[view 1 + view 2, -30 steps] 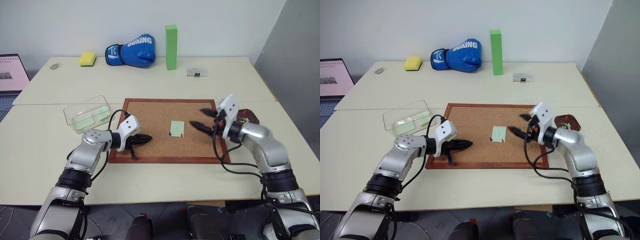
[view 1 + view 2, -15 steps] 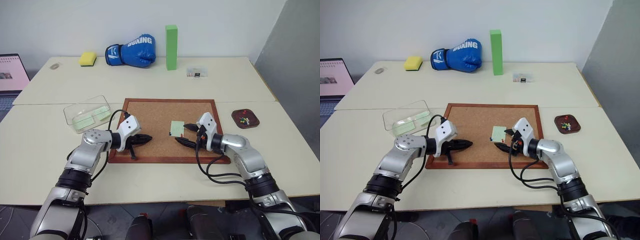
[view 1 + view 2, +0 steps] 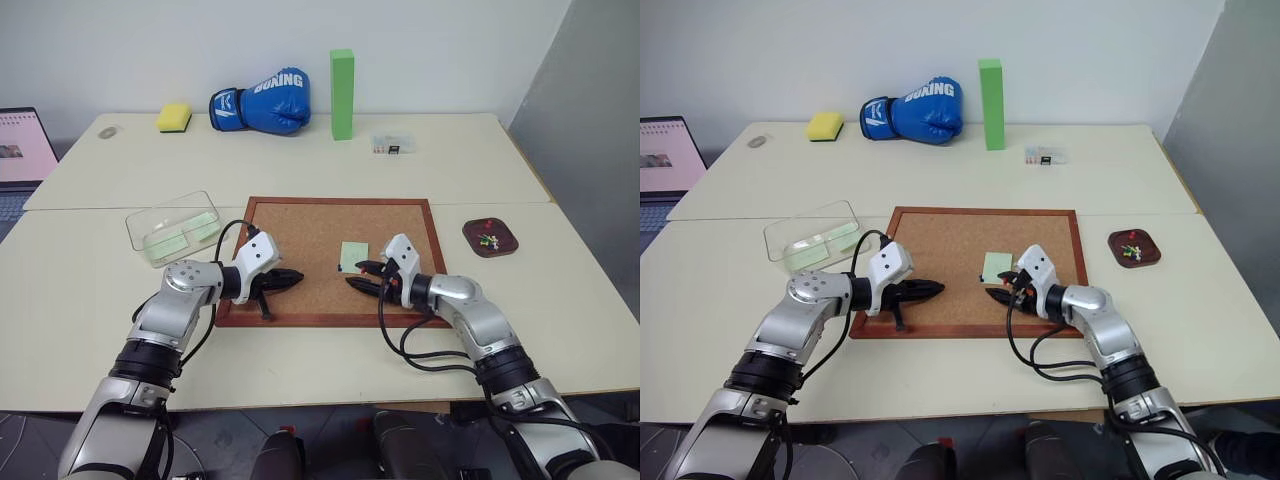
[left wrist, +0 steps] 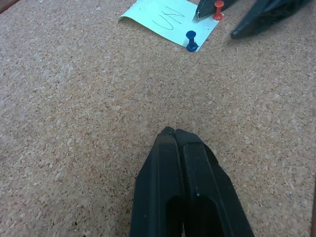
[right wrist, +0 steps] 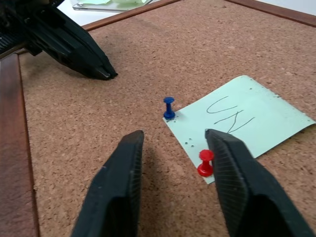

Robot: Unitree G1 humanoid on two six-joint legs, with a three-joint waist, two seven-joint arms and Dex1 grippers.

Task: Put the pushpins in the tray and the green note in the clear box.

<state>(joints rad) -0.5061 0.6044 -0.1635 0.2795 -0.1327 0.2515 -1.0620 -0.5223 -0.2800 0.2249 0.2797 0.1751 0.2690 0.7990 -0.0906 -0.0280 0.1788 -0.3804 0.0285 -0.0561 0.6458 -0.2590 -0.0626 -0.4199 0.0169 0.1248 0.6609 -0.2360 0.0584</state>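
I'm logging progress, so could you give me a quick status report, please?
Left gripper shut, idle. Right gripper open beside red pushpin. Green note pinned to corkboard.

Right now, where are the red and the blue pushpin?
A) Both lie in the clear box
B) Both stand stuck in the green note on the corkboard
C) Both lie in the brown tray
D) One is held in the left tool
B: the red pushpin and the blue pushpin stand upright in one edge of the green note, which lies on the corkboard.

Pale cream tables (image 3: 300, 170) against a plain white wall (image 3: 130, 50).
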